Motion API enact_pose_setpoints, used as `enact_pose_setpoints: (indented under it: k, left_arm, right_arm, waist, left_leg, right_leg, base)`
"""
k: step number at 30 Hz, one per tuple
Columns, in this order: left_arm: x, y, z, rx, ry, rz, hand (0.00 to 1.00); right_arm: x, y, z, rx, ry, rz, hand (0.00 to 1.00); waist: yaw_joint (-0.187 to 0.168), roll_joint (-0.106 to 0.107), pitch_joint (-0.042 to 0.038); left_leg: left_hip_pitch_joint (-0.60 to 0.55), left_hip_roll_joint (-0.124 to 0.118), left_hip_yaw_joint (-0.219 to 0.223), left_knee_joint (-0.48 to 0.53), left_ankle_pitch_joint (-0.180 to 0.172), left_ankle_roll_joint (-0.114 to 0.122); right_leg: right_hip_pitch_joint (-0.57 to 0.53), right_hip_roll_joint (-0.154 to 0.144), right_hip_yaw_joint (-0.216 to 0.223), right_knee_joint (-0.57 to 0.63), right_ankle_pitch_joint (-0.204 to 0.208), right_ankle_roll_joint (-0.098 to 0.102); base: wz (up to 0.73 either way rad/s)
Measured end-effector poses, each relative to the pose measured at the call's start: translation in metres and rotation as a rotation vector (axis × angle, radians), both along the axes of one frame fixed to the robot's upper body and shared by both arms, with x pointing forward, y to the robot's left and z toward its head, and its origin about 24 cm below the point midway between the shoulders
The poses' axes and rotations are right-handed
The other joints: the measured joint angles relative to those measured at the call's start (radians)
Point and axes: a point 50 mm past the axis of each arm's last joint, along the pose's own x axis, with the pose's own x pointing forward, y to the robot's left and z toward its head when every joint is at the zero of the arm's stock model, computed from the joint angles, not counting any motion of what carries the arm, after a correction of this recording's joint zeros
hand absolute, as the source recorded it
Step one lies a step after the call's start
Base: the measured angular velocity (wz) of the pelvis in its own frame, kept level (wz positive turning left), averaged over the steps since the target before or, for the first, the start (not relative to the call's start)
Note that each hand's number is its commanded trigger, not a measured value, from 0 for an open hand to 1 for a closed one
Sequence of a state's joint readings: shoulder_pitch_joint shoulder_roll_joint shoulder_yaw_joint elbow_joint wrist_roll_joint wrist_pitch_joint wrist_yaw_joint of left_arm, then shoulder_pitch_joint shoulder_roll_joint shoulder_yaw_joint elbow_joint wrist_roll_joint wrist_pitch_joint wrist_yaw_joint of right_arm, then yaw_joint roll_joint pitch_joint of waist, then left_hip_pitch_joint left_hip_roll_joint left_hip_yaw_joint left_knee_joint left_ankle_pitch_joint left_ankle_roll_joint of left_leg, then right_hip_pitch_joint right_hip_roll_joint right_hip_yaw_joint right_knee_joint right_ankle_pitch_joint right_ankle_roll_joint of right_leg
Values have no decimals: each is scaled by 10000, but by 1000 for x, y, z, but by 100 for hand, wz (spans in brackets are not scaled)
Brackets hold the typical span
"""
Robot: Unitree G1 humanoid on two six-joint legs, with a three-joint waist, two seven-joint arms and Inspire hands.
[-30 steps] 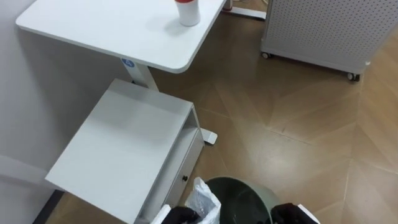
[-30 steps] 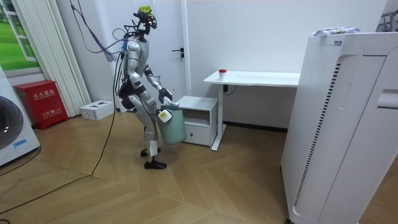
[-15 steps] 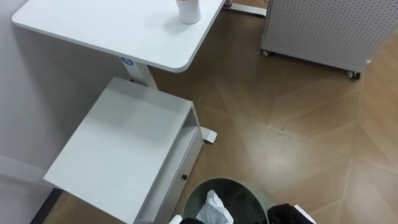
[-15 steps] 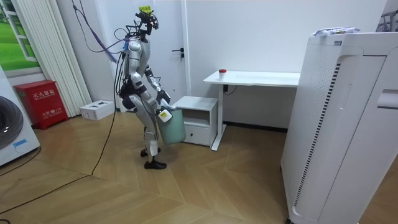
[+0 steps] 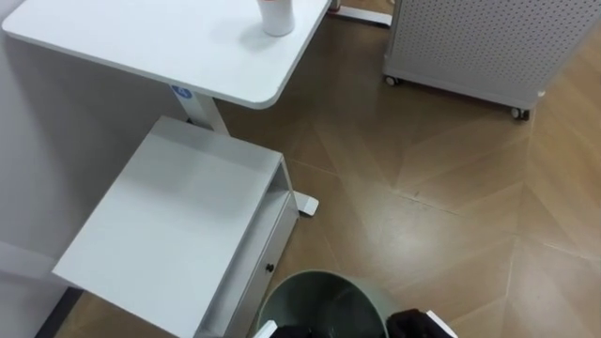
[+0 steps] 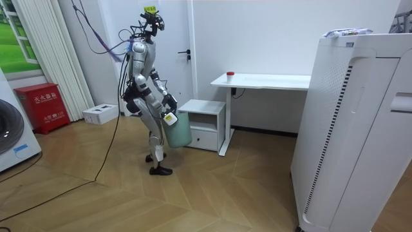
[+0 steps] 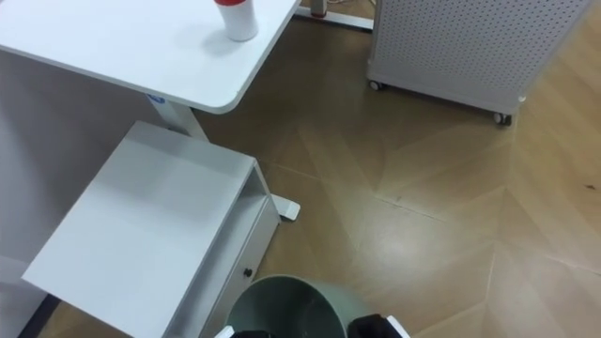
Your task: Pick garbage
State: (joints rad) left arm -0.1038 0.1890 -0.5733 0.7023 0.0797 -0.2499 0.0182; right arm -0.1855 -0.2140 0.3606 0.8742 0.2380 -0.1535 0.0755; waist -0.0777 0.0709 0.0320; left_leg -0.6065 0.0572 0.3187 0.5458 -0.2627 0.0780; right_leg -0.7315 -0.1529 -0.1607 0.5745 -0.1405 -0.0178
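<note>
**Down at the bin's mouth: the garbage has gone in**

A second ago the white crumpled garbage stood at the near rim of the green bin (image 5: 324,293). Half a second ago it lay inside the mouth. Now the mouth reads dark, so judge that the wad has sunk to the bottom and this drop is done.

Your left hand (image 5: 296,332) and right hand (image 5: 406,325) sit at the bin's near rim. You cannot tell how the left is set; the right is nearly closed, most likely on the bin. In the room view the bin is carried off the floor, in front of the body.

Mind the left side. The white cabinet (image 5: 169,225) stands just beside the bin, drawer front nearest, and the desk's foot (image 5: 306,203) juts onto the floor (image 5: 423,178) beyond it. Farther off, the surface (image 5: 141,42) overhangs the cabinet and carries a red-and-white cup (image 5: 277,14).

Your open room is to the right, where bare floor runs far out to the perforated cart (image 5: 470,42).
</note>
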Motion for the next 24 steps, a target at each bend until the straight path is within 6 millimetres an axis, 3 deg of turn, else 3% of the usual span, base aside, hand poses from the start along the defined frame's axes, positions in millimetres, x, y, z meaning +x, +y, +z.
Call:
enact_pose_setpoints:
  k: [24]
  left_arm:
    - [3,6,1,135,-169,448,0]
  right_arm:
    - [-3,-5,-1,-162,66,20,100]
  waist:
    - [33,39,22]
  left_leg:
    - [51,-17,64,-284,7,-11]
  right_leg:
    - [-19,18,-29,-92,-9,8]
  base:
    - [0]
